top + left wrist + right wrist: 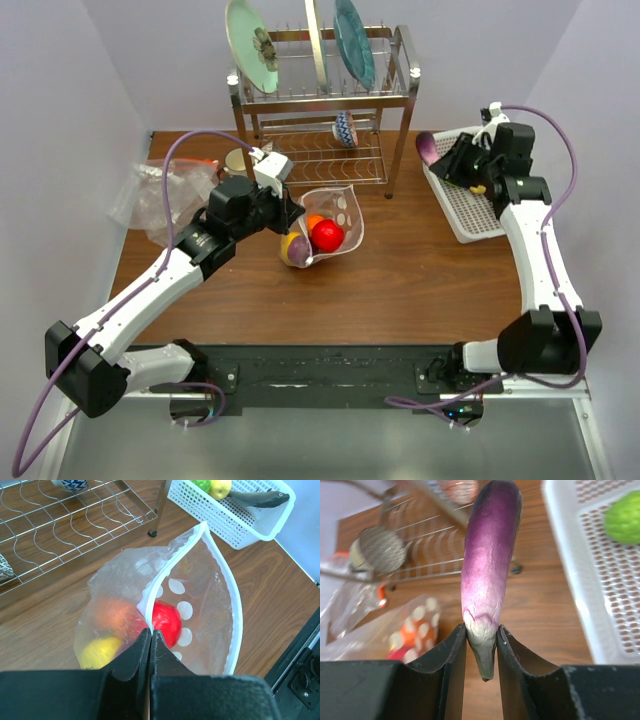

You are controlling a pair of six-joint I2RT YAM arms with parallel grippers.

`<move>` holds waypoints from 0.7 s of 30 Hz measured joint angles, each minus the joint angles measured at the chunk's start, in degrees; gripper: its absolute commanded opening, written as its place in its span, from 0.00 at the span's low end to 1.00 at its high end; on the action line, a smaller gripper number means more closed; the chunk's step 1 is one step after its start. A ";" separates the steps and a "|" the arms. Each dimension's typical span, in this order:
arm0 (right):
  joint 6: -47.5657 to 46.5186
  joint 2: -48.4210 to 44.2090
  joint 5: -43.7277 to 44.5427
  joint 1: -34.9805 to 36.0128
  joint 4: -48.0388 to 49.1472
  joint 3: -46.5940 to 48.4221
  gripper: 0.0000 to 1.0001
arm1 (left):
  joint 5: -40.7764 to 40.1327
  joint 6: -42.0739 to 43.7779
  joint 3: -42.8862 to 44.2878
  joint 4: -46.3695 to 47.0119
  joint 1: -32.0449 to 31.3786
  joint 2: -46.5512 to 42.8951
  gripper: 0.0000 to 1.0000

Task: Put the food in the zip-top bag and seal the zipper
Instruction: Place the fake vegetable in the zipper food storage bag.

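The left hand [150, 632] pinches the zipper [203, 528], propping the zip-top bag [200, 605] open on the tabletop [420, 290] for loading. The right hand [481, 630] clasps the eggplant [487, 555] by its stem, at the bag's 2 o'clock.

One eggplant [487, 565], one dotted bag [212, 580], one white basket [227, 526], one dish rack [320, 97].

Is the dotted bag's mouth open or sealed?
Open. In the left wrist view the zipper gapes wide, the left gripper pinching one side, and a red fruit shows inside.
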 measured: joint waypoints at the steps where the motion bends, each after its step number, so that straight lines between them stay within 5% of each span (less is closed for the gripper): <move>1: -0.02 -1.14 -0.81 0.50 -0.28 -0.33 0.27 | 0.00 0.00 0.00 0.00 0.00 0.00 0.00; 21: 10.38 -20.90 -35.54 7.06 9.88 -13.99 0.27 | 0.28 0.00 0.00 0.00 0.00 0.00 0.00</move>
